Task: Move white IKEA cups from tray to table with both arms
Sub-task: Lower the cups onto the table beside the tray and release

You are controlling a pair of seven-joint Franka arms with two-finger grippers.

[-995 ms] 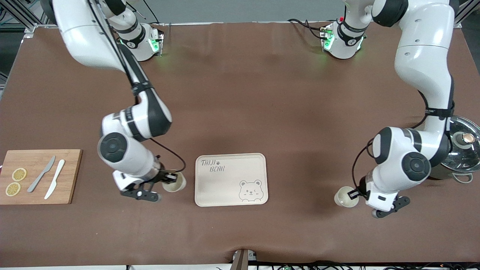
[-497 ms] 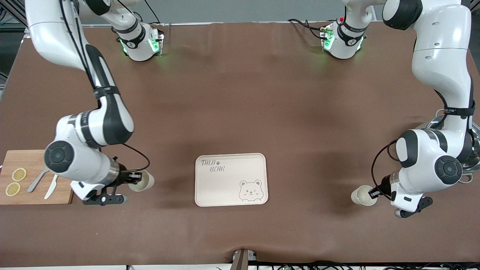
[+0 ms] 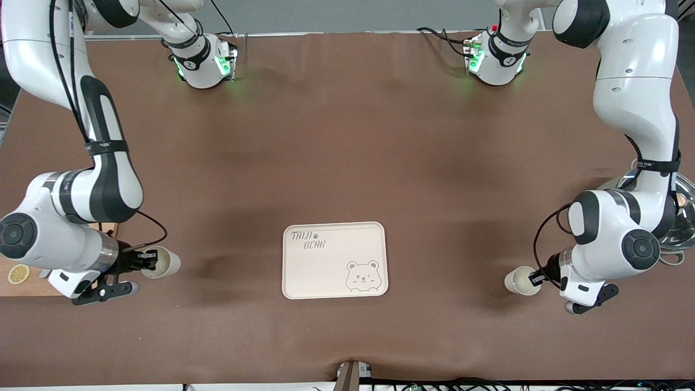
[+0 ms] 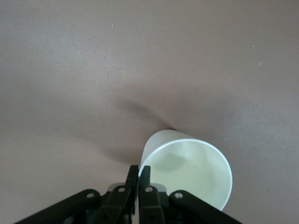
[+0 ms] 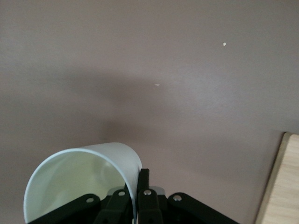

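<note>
My right gripper [image 3: 145,260] is shut on the rim of one white IKEA cup [image 3: 161,262], held tilted over the brown table between the bear-print tray [image 3: 334,224] and the cutting board. In the right wrist view the fingers pinch this cup's [image 5: 79,179] wall. My left gripper [image 3: 535,278] is shut on the rim of the other white cup [image 3: 520,280], tilted over the table toward the left arm's end, apart from the tray. The left wrist view shows that cup [image 4: 187,163] pinched at its rim. Nothing lies on the tray.
A wooden cutting board [image 3: 16,288] with a lemon slice [image 3: 18,273] lies at the right arm's end, mostly hidden by the right arm; its edge shows in the right wrist view [image 5: 280,186]. A pot with a glass lid [image 3: 681,217] stands at the left arm's end.
The right arm has carried its cup away from the tray toward the cutting board. The left arm has carried its cup a little away from the tray, toward its own end of the table.
</note>
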